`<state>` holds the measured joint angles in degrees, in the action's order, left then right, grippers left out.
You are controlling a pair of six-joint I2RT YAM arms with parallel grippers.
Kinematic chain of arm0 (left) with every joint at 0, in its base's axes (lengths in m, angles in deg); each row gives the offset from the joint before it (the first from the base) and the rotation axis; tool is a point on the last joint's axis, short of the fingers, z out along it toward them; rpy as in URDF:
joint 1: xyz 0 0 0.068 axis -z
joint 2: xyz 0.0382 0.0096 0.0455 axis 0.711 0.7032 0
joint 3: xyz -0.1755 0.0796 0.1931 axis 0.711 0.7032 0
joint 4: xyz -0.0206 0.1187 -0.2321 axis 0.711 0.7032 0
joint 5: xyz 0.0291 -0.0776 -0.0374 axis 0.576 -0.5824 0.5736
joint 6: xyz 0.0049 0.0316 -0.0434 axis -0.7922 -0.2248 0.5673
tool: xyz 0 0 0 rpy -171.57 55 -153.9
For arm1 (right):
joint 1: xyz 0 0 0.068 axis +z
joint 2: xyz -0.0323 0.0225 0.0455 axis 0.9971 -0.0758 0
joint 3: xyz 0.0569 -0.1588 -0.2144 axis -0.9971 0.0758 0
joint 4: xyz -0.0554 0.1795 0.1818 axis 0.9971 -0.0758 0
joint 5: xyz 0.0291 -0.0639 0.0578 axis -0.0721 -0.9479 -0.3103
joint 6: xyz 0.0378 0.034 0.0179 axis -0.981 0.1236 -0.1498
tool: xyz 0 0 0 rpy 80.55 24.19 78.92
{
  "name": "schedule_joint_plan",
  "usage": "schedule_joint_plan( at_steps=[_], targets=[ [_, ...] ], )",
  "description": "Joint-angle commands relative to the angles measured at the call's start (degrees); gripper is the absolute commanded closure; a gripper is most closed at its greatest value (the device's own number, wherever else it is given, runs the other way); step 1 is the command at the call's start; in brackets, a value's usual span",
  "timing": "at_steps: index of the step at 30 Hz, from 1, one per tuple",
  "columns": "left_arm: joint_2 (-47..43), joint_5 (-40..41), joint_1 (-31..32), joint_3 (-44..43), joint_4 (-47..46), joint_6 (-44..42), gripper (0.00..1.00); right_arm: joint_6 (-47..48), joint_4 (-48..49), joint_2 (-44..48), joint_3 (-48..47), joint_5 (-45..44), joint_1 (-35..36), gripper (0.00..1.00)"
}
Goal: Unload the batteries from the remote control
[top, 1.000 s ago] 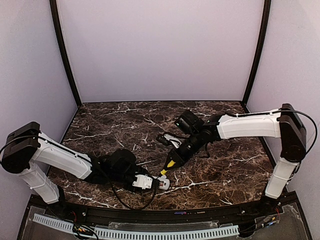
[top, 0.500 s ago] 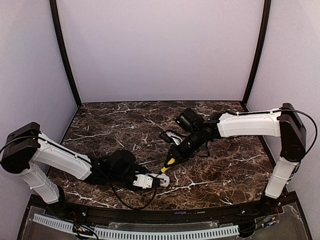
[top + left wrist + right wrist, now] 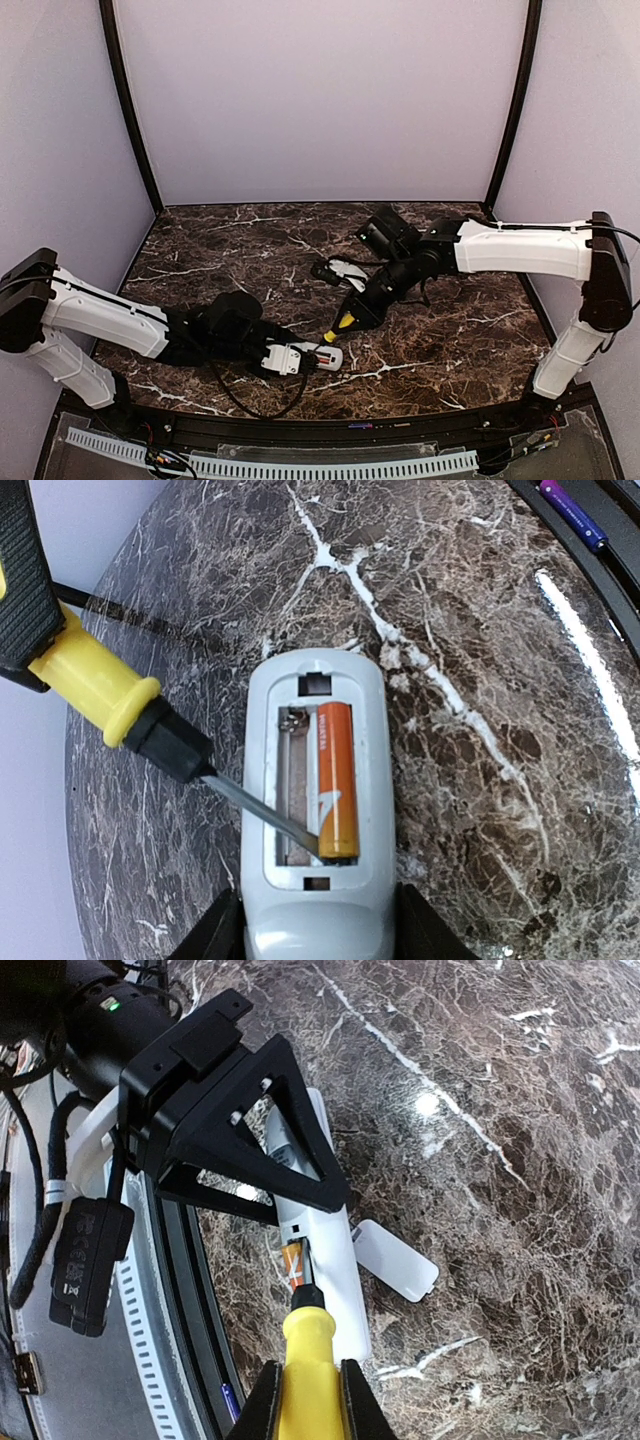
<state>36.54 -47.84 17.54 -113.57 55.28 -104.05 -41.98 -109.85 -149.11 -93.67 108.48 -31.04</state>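
Note:
The white remote control (image 3: 315,920) is held back-up just above the marble, its near end clamped between my left gripper's (image 3: 315,948) black fingers (image 3: 205,935). Its recess holds one orange battery (image 3: 337,780) in the right slot; the left slot is empty. Another battery, a purple one, lies in the black front rail. My right gripper (image 3: 308,1405) is shut on the yellow-handled screwdriver (image 3: 308,1345). Its metal blade (image 3: 265,815) crosses the recess, tip at the battery's near end. In the top view, the remote (image 3: 312,358) sits front centre, with the screwdriver (image 3: 343,322) slanting down to it.
The small white rounded cover (image 3: 395,1258) lies flat on the marble beside the remote. The black front rail (image 3: 600,570) runs close by, with a small purple battery (image 3: 570,510) in it. The left gripper's black frame (image 3: 230,1110) stands over the remote's end.
Both arms have shifted a little. The remote has moved slightly up and away from the front rail. The screwdriver stays pointed at the remote, and the right arm now reaches in more stretched out.

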Motion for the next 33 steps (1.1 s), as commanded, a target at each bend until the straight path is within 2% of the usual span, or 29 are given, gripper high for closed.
schedule_joint_plan(
  at_steps=[1,14,24,33],
  targets=[
    [-3.9,-1.7,0.3,-2.3,-6.2,-0.6,1.0,6.5,-7.2,-0.8,0.6,-2.2,1.2,1.0],
    [-2.7,2.8,0.5,-1.4,-8.4,-4.9,1.0,9.9,-11.5,0.8,0.4,-3.9,1.1,1.0],
    [-3.2,1.9,0.7,-0.1,-9.0,-5.7,1.0,10.0,-13.1,4.4,3.0,-4.2,0.8,1.0],
    [-1.3,4.1,0.8,0.0,-11.9,-7.2,1.0,9.5,-12.1,3.8,3.1,-0.9,0.6,1.0]
  ],
)
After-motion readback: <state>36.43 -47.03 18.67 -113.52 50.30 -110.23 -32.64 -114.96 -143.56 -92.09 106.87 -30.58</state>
